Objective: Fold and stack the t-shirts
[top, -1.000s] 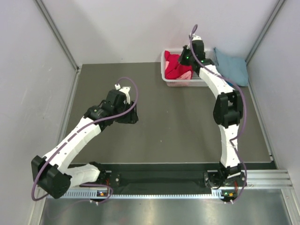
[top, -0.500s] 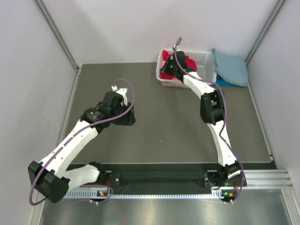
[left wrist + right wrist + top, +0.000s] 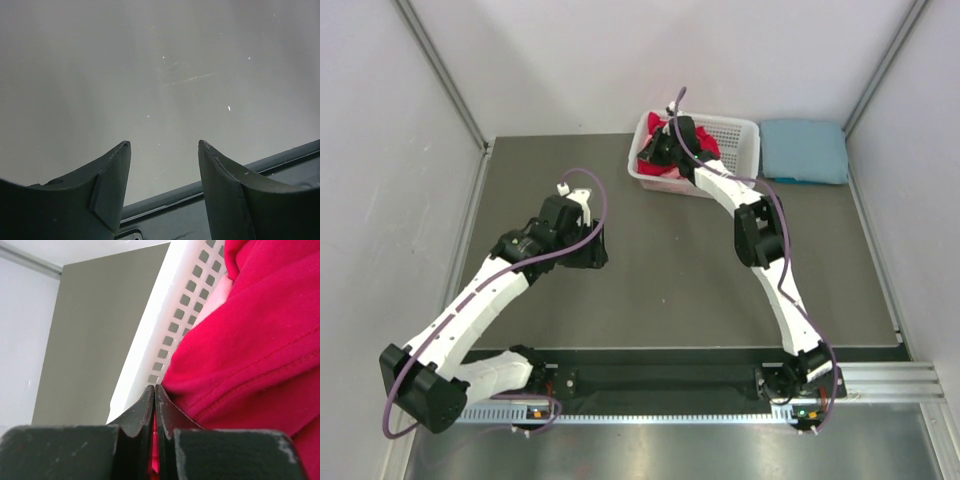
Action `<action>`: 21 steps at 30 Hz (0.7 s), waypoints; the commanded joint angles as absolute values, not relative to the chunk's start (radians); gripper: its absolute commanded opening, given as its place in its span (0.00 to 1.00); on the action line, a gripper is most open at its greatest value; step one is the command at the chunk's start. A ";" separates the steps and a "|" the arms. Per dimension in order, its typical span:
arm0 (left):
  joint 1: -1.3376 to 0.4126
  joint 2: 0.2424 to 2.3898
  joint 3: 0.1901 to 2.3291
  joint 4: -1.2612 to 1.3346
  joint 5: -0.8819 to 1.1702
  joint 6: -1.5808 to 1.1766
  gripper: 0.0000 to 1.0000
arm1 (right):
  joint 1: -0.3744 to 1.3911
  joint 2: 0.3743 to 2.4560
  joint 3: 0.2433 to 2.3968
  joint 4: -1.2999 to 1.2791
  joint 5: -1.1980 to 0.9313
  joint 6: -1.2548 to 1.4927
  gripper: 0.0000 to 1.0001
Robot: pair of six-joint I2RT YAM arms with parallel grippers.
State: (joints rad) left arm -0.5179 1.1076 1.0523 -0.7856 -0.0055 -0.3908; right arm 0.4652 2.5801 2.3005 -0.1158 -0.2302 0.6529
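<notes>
Grey tabletop (image 3: 670, 290) sits beneath my left gripper (image 3: 162, 146), fingers spread, holding nothing. Further right, my right gripper (image 3: 154, 388) is clamped tight, apparently pinching a fold of the red t-shirt (image 3: 240, 355) at the white basket (image 3: 172, 320)'s left wall; the folded blue t-shirt (image 3: 805, 150) lies just beyond the basket.

Soft, even light from overhead fills the top view, bright on the pale walls (image 3: 620, 60) and flat on the grey table (image 3: 670, 280), with only faint shadows under the arms and a dull sheen on the metal strip (image 3: 670, 450) past its near edge. At the left wrist the table goes hazy and washed-out, dotted with bright specks, behind a sharp, near-black left gripper (image 3: 162, 145). At the right wrist it's vivid: crisp stitching on the red t-shirt (image 3: 250, 350), the white basket (image 3: 165, 330) almost blown out, the right gripper (image 3: 154, 387) dark and soft-edged.
</notes>
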 commanded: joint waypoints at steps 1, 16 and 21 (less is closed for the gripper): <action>-0.512 1.103 1.065 -0.778 -0.005 -0.387 0.61 | 0.489 2.594 2.352 -0.084 -0.313 0.667 0.00; -0.511 1.172 1.134 -0.756 -0.015 -0.400 0.61 | 0.480 2.343 2.303 -0.293 -0.284 0.514 0.11; -0.508 1.181 1.149 -0.727 -0.005 -0.408 0.61 | 0.398 2.186 2.234 -0.322 -0.307 0.532 0.19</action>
